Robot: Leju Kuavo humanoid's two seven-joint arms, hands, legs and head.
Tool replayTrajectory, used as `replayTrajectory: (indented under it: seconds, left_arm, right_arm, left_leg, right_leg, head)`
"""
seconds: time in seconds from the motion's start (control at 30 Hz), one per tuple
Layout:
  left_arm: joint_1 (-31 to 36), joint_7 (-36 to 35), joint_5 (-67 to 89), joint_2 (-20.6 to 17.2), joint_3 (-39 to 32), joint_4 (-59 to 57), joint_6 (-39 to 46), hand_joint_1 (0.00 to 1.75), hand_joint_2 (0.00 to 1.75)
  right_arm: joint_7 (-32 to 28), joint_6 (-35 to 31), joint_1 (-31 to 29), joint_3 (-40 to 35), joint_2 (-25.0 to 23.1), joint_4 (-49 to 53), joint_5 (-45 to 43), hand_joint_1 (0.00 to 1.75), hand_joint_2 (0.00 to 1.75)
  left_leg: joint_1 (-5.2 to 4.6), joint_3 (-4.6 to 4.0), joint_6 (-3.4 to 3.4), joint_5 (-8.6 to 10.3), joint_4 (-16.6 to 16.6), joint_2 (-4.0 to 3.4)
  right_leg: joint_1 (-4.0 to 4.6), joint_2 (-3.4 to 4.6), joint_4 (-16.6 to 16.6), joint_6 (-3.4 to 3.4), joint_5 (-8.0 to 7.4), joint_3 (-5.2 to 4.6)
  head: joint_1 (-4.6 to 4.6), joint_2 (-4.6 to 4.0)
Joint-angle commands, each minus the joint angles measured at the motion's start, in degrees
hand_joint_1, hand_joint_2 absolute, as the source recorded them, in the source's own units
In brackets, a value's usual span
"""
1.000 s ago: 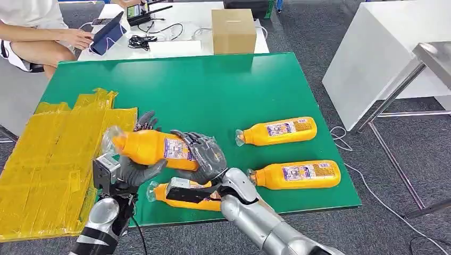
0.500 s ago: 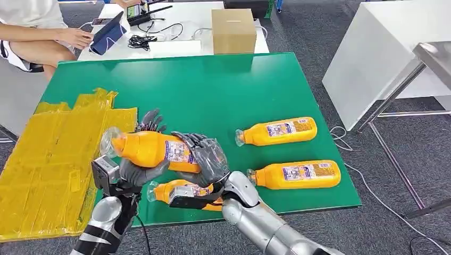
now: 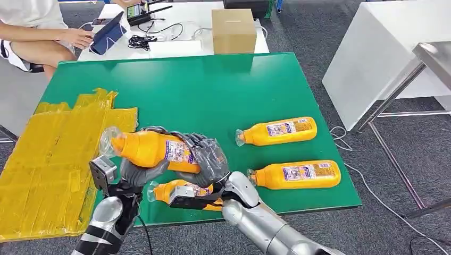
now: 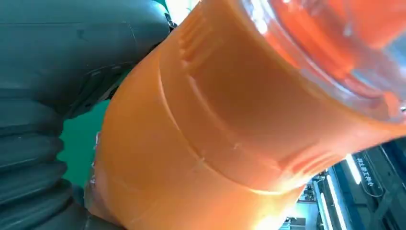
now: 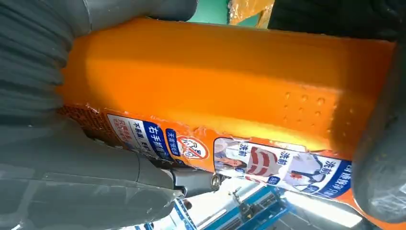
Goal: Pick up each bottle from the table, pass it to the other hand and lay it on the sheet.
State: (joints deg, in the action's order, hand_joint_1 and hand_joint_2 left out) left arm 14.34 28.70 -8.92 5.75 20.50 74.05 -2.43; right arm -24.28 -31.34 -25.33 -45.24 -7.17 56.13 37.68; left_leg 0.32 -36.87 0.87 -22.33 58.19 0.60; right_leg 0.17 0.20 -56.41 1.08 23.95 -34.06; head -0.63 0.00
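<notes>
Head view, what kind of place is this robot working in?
Probably an office or lab set up for robot trials: a green-topped table on grey carpet, a person seated at a white desk with cables, and a cardboard box.

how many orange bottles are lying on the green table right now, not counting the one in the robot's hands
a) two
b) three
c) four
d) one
b: besides the held bottle, gripped by the left hand and right hand, three lie on the green table: the far bottle, the near right bottle and the bottle under the hands.
</notes>
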Motion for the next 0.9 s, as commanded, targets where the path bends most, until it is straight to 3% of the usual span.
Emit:
replayTrajectory:
  seconds: [0.03,0.2,0.23,0.27,0.47,0.6,0.77,0.87,0.9]
  left_arm:
    - [2.9,-0.8,0.0,-1.1,-0.9,-2.4,1.3,1.75,1.75]
    - [3.4,-1.4,1.0,-1.1,-0.4,-3.3,2.7,1.75,1.75]
    - [3.4,-1.4,1.2,-1.1,-0.5,-3.4,3.1,1.75,1.75]
    - [3.4,-1.3,1.3,-1.1,-0.6,-3.4,3.5,1.75,1.75]
    - [3.8,-1.2,3.3,-1.9,-2.5,-2.4,6.7,1.75,1.75]
    - [4.0,-1.0,4.8,-2.0,-2.7,-2.6,8.5,1.75,1.75]
    - [6.5,0.0,19.0,-2.7,-2.0,-6.1,22.1,1.75,1.75]
    - [11.7,-2.7,43.6,-5.1,-2.3,-13.4,42.0,1.75,1.75]
    - [12.5,-2.5,43.7,-5.2,-3.1,-14.4,41.3,1.75,1.75]
  right_arm:
    - [-0.1,0.2,-0.7,-2.0,2.1,2.1,-0.1,1.75,1.75]
    - [0.3,0.0,0.0,-0.1,2.2,3.7,-1.0,1.73,1.75]
    - [0.2,-0.2,0.3,0.6,2.2,4.5,-1.6,1.13,1.75]
    - [0.1,-0.4,0.6,1.0,2.3,5.2,-1.9,0.05,1.75]
    - [0.9,0.6,3.6,4.2,4.6,16.6,-5.0,0.0,1.75]
    - [1.2,1.0,4.2,4.6,5.0,18.5,-5.2,0.0,1.75]
    - [1.4,-1.0,8.5,8.5,6.4,27.6,-5.9,0.0,1.75]
    - [1.8,-1.2,10.6,11.9,6.8,34.1,-6.3,0.0,1.75]
    - [1.8,-0.9,10.7,12.2,6.9,34.9,-6.2,0.0,1.75]
  left_leg:
    - [-0.01,0.19,-0.03,-0.08,0.0,-0.02]
    - [-0.01,0.22,-0.04,-0.09,0.0,0.0]
    - [-0.03,0.15,-0.03,-0.05,0.0,0.01]
    - [-0.02,0.24,-0.04,-0.09,0.0,0.0]
    - [-0.02,0.08,-0.02,-0.03,0.0,-0.01]
    - [-0.04,0.25,-0.02,-0.12,0.0,0.01]
    - [0.0,0.12,-0.02,-0.03,0.0,0.18]
    - [-0.02,0.14,-0.03,-0.05,0.0,0.14]
    - [-0.02,0.07,-0.02,-0.01,0.0,0.13]
  right_leg:
    - [-0.01,-0.04,0.0,0.02,0.08,0.19]
    - [0.0,-0.06,0.0,0.02,0.1,0.23]
    - [-0.02,-0.06,0.0,0.02,0.07,0.15]
    - [-0.02,-0.07,0.0,0.02,0.11,0.24]
    - [-0.01,-0.06,0.0,0.02,0.06,0.06]
    - [-0.03,-0.06,0.0,0.04,0.13,0.23]
    - [-0.01,-0.25,0.0,0.03,0.11,0.16]
    - [-0.02,-0.17,0.0,0.02,0.1,0.16]
    - [-0.02,-0.16,0.0,0.01,0.07,0.09]
  head:
    - [-0.02,0.0]
    - [-0.02,0.0]
    - [0.0,0.0]
    - [-0.02,0.0]
    - [-0.02,0.0]
    - [-0.02,0.0]
    - [-0.02,0.0]
    - [0.0,0.0]
    - [-0.02,0.0]
